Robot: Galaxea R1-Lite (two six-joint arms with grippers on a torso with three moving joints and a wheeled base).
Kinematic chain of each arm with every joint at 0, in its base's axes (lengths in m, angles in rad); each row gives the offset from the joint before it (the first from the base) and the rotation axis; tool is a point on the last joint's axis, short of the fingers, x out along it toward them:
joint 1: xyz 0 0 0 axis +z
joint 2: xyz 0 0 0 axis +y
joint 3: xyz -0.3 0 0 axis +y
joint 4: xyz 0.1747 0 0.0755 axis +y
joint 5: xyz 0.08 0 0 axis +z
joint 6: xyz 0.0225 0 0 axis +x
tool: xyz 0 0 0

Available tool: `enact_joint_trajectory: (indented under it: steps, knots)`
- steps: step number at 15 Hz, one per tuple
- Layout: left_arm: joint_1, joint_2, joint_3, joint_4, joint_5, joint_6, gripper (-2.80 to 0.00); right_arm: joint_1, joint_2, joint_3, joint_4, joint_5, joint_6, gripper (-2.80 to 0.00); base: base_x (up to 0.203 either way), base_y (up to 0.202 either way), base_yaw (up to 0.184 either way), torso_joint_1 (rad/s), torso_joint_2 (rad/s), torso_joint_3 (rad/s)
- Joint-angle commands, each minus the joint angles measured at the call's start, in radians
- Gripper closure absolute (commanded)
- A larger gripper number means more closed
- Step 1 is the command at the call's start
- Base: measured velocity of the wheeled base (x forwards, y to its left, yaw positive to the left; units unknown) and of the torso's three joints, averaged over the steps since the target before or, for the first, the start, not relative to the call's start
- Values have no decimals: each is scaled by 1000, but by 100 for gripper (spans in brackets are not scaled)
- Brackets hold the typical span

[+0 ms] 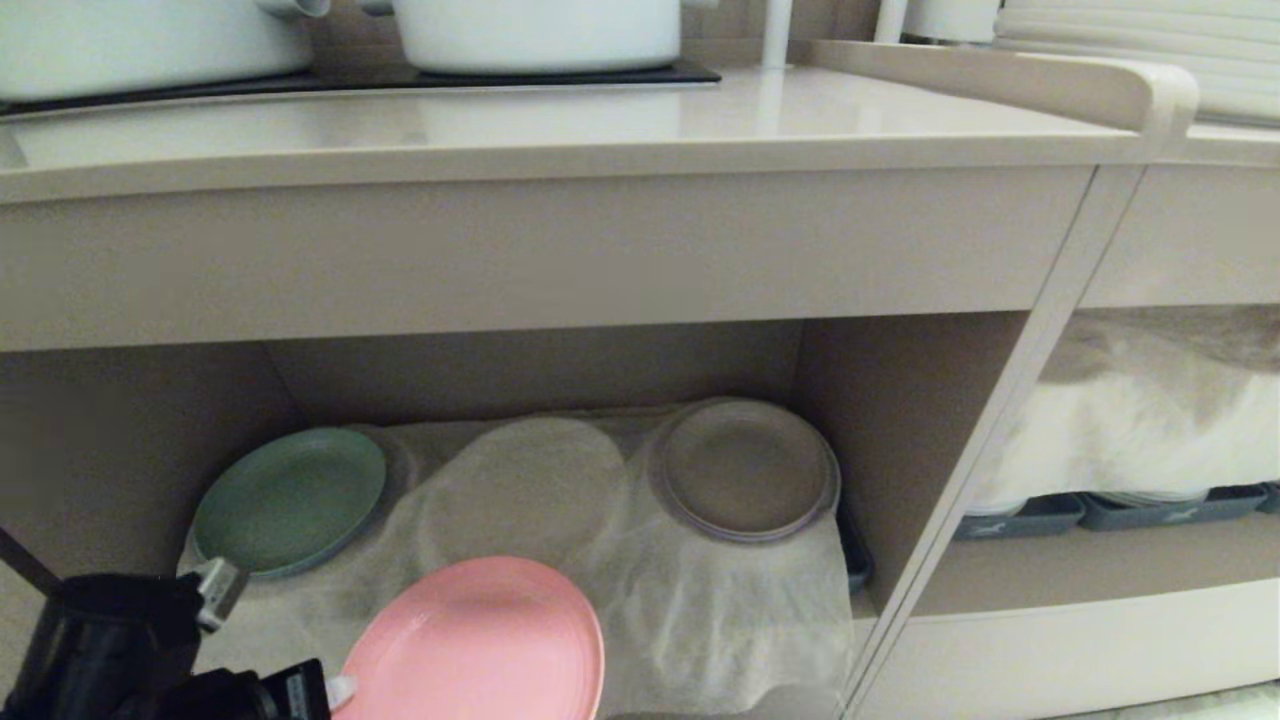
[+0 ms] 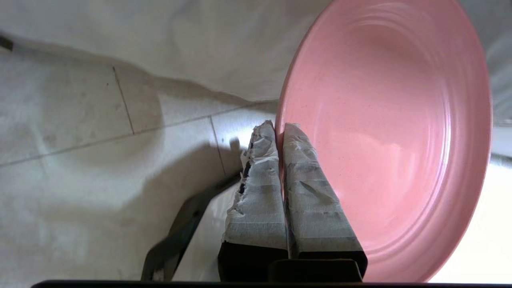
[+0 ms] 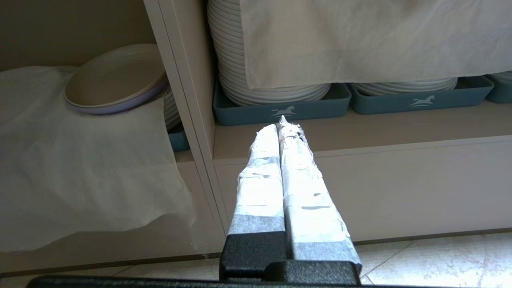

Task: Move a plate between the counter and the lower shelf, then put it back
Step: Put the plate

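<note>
The pink plate (image 1: 475, 640) hangs tilted in front of the lower shelf (image 1: 700, 610), low in the head view, off the white cloth. My left gripper (image 1: 335, 690) holds its near rim from the left. In the left wrist view the taped fingers (image 2: 260, 168) pinch the rim of the plate (image 2: 392, 132), one on each side, with floor tiles beneath. The counter (image 1: 600, 125) runs across the top, bare in front of the black hob panel (image 1: 400, 78). My right gripper (image 3: 280, 126) is parked low, shut and empty, pointing at the neighbouring shelf.
On the lower shelf's cloth lie a green plate (image 1: 290, 500) at the left and a beige plate (image 1: 745, 470) at the right. White pots (image 1: 540, 30) stand on the hob. Right of the divider (image 1: 1000, 420), grey-blue trays (image 3: 280, 106) hold stacked white plates under a cloth.
</note>
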State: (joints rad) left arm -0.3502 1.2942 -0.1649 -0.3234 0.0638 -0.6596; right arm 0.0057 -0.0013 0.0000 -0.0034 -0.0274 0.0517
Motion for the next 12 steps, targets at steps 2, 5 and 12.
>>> enact_joint_trajectory:
  steps: [2,5,12]
  knots:
    - [-1,-170,-31,164,-10,-3,0,0,1,0,0,0,0,0,0,0,0,0,0,0]
    - [-1,-291,-60,360,-30,-3,0,0,1,0,-1,0,0,0,0,0,0,0,0,0]
    - [0,-398,-145,622,-34,-64,0,0,1,0,-1,0,0,0,0,0,0,0,0,0]
